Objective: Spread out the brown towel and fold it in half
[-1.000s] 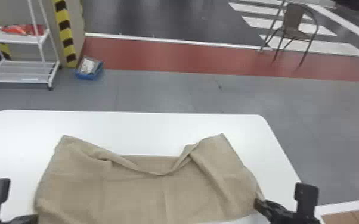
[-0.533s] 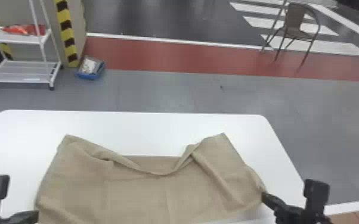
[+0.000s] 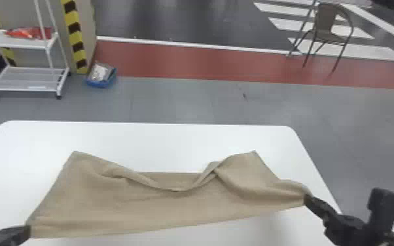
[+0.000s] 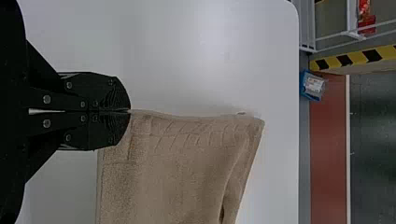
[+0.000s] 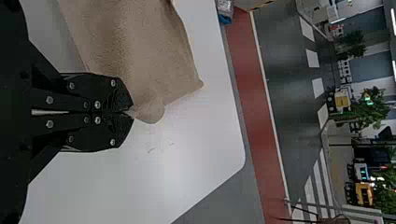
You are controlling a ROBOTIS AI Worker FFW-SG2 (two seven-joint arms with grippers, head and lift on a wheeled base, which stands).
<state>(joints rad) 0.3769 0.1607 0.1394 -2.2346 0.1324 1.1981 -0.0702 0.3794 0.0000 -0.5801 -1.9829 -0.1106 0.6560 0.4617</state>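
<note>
My left gripper (image 3: 27, 231) is at the brown towel's near left corner; the towel (image 3: 173, 206) lies across the white table, its far edge sagging and rumpled in the middle. At the towel's near right corner is my right gripper (image 3: 307, 199), with the cloth drawn towards it. In the left wrist view the left gripper (image 4: 130, 111) is shut on a corner of the towel (image 4: 182, 163). The right wrist view has the right gripper (image 5: 132, 112) shut on the other corner of the towel (image 5: 135, 51), beside a small rounded bulge of cloth.
The white table (image 3: 147, 140) has its far edge beyond the towel and its right edge close to the right gripper. On the floor behind stand a white shelf rack (image 3: 26, 78), a blue box (image 3: 101, 77) and a chair (image 3: 327, 27).
The right gripper has moved up, lifting the towel's near right corner. The left gripper has shifted slightly, and the near edge now shows stretched between both.
</note>
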